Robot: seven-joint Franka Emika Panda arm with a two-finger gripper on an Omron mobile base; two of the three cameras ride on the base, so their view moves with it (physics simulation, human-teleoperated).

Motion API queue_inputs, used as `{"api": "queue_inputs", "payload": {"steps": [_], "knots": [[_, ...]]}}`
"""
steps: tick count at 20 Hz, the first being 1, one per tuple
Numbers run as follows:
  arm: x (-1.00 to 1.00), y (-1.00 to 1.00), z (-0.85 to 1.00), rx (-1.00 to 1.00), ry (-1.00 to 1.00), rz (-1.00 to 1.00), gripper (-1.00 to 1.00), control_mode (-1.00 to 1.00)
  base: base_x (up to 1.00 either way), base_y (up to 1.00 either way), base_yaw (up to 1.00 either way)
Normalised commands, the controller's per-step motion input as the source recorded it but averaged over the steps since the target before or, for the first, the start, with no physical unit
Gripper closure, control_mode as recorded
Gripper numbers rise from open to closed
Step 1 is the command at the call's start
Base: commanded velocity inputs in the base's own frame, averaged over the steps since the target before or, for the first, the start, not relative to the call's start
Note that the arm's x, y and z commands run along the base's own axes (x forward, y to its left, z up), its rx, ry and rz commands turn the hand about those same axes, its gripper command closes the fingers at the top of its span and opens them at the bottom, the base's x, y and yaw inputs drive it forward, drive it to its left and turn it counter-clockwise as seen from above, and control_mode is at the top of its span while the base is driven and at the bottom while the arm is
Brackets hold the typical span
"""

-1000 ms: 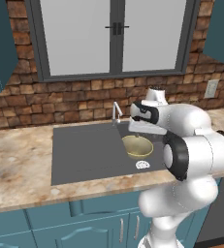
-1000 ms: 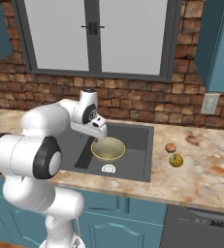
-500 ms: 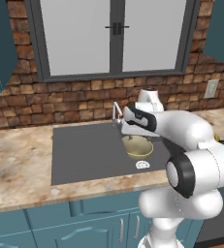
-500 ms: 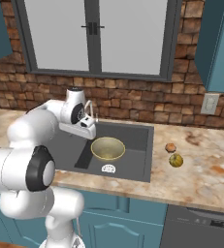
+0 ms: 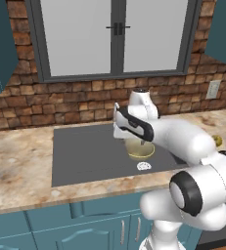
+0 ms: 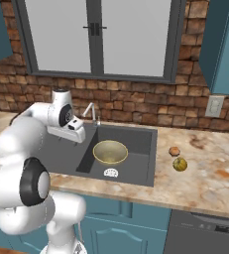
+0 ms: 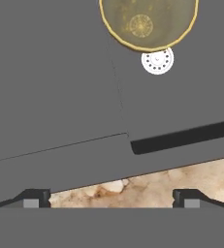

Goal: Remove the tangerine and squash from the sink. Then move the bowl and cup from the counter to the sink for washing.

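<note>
the gripper [image 7: 111,198] hangs with its jaws spread wide and nothing between them, its two dark fingertips [image 7: 33,197] standing far apart at the bottom of the hand view, over the front edge of the sink [image 7: 60,97] where the dark grey meets the speckled counter [image 7: 181,179]. in the right base view the gripper [image 6: 76,130] sits above the flat drainboard, just left of the chrome faucet [image 6: 91,112], and in the left base view the gripper [image 5: 118,124] is above the sink [image 5: 85,151] near the divide between drainboard and basin. the bowl [image 6: 110,152] lies in the deeper basin, upright, its thin yellow rim all around, with the white drain [image 6: 110,172] just in front of it; the hand view shows the bowl [image 7: 147,22] touching or nearly overlapping the drain [image 7: 157,60] at its edge. in the left base view the bowl [image 5: 140,149] is partly hidden behind the arm, the drain [image 5: 144,166] beside it. out on the counter [image 6: 205,168] to the right of the sink [image 6: 136,139], the tangerine [image 6: 174,151] and the squash [image 6: 180,164] rest close together, the tangerine nearer the wall, the squash nearer the front; whether they touch cannot be told. the squash [image 5: 217,141] also peeks out past the arm in the left base view.
</note>
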Motion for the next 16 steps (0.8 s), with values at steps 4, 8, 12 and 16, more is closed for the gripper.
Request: {"api": "queue_inputs", "payload": {"steps": [4, 8, 12, 16], "knots": [[-0.2, 0.43, 0.11, -0.04, 0.0, 0.0, -1.0, -1.0, 0.0, 0.0, 0.0], [-0.17, 0.47, 0.12, -0.07, 0.0, 0.0, -1.0, -1.0, 0.0, 0.0, 0.0], [-0.18, 0.46, 0.12, -0.08, 0.0, 0.02, -1.0, -1.0, 0.0, 0.0, 0.0], [-0.16, 0.47, 0.11, -0.06, 0.01, 0.01, -1.0, -1.0, 0.0, 0.0, 0.0]]}}
